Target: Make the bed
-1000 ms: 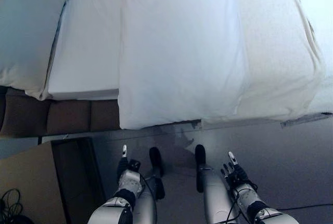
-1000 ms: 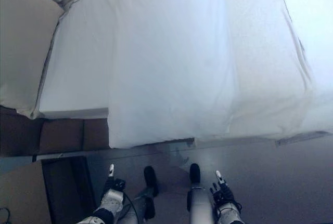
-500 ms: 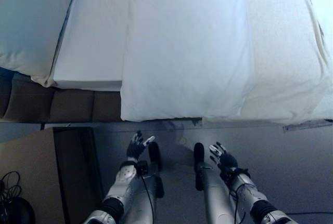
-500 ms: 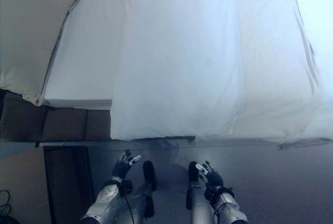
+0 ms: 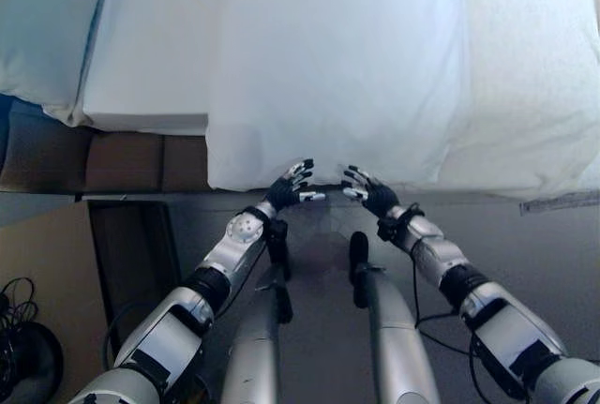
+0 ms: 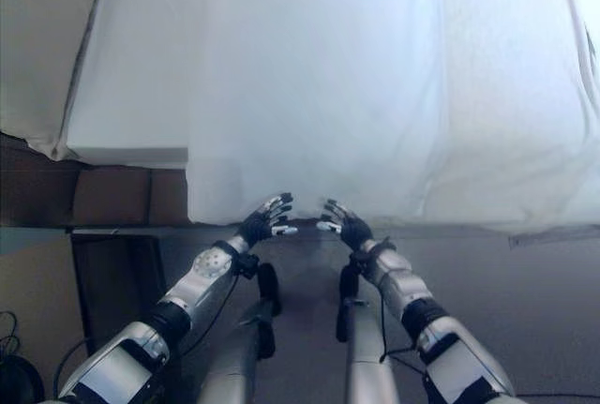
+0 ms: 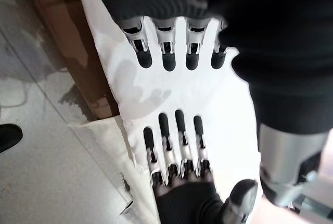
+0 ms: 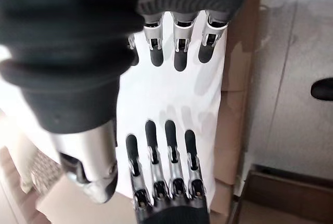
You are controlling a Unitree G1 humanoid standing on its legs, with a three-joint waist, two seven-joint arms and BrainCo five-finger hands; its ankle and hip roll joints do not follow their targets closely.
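Observation:
A white duvet [image 5: 337, 57] lies across the bed and hangs over its near side, its lower hem [image 5: 281, 184] at the brown base's edge. My left hand [image 5: 291, 187] and right hand [image 5: 367, 193] are stretched out to that hem, side by side and a little apart. Both are open with straight fingers. In the left wrist view my left fingers [image 7: 166, 52] hover over the white cloth [image 7: 208, 104], facing the right hand's fingers [image 7: 174, 146]. The right wrist view shows my right fingers [image 8: 177, 47] over the same cloth, opposite the left hand [image 8: 161, 161].
A pillow [image 5: 37, 29] lies at the bed's head on the left, beside bare white sheet [image 5: 150, 48]. The brown bed base [image 5: 122, 162] shows below it. A cardboard box [image 5: 47, 282] stands on the grey floor at lower left. A tape strip [image 5: 558, 202] lies at the right.
Both arms have stretched forward from low by the floor up to the duvet's hanging hem, fingers still open. The camera has tipped, shifting the whole picture.

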